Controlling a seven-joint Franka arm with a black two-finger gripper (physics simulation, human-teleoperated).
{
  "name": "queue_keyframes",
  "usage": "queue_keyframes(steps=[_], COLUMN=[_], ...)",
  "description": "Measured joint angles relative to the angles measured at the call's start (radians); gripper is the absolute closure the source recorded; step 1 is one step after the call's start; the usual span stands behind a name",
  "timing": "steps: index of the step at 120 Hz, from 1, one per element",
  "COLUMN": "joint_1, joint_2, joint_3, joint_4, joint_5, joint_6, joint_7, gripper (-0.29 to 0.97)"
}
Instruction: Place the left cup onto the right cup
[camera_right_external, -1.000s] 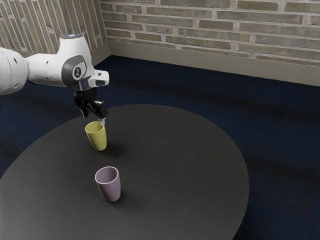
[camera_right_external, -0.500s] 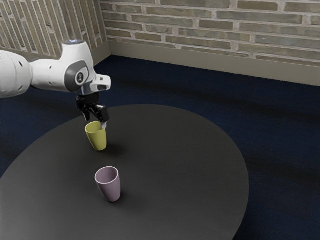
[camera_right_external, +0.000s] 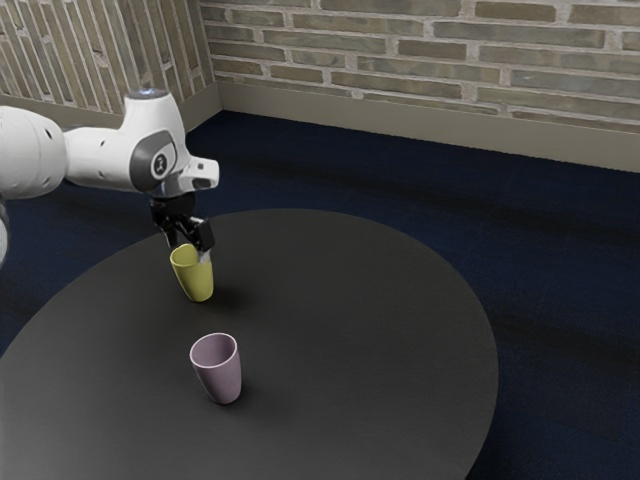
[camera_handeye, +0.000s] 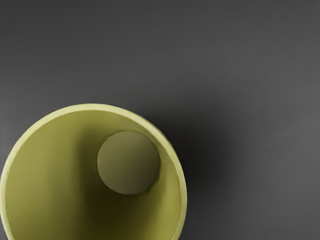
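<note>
**Desk:** Where is your claw just now?

**Operator:** My claw hangs right at the rim of the yellow cup, at the end of the white arm that reaches in from the exterior view's left. It points down at the cup's mouth.

**Desk:** Clenched or released?

**Operator:** Released, as far as I can read it. The two black fingers stand apart at the rim, and I see no pinch on the cup's wall.

**Desk:** And the cup itself?

**Operator:** It stands mouth up on the round dark worktop, towards the exterior view's left and on the far part of the top. Through my wrist camera I look straight down into the yellow cup. Its round bottom shows clearly, the inside is bare, and the grey worktop lies around it.

**Desk:** The other cup?

**Operator:** The mauve cup stands upright too, nearer the camera and a little towards the exterior view's right of the yellow one. The two are apart, with bare worktop between them, and nothing touches the mauve one.

**Desk:** Surroundings?

**Operator:** Dark blue carpet lies around the worktop, with a brick wall behind.
</note>
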Motion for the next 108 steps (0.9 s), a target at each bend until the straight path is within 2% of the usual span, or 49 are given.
queue_keyframes(steps=[108], joint_1=[0.005], joint_2=[0.090], joint_3=[0.000], joint_4=[0.052], joint_5=[-0.007], joint_6=[0.050], joint_7=[0.036], gripper=[0.00])
